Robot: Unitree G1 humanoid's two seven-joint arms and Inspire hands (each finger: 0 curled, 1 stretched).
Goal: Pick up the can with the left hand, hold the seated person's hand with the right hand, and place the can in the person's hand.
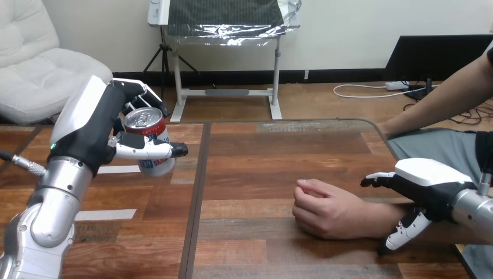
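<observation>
Upright can raised off table; person's hand fisted on table.

The left arm rises steeply, its left hand raised well to the left of the person's hand, fingers and thumb curled round the can. The right hand hovers just right of that hand, fingers loosely extended and thumb pointing down.

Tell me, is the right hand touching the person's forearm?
Cannot tell. In the head view the right hand overlaps the person's forearm, thumb in front of it, but neither contact nor a gap shows plainly.
</observation>
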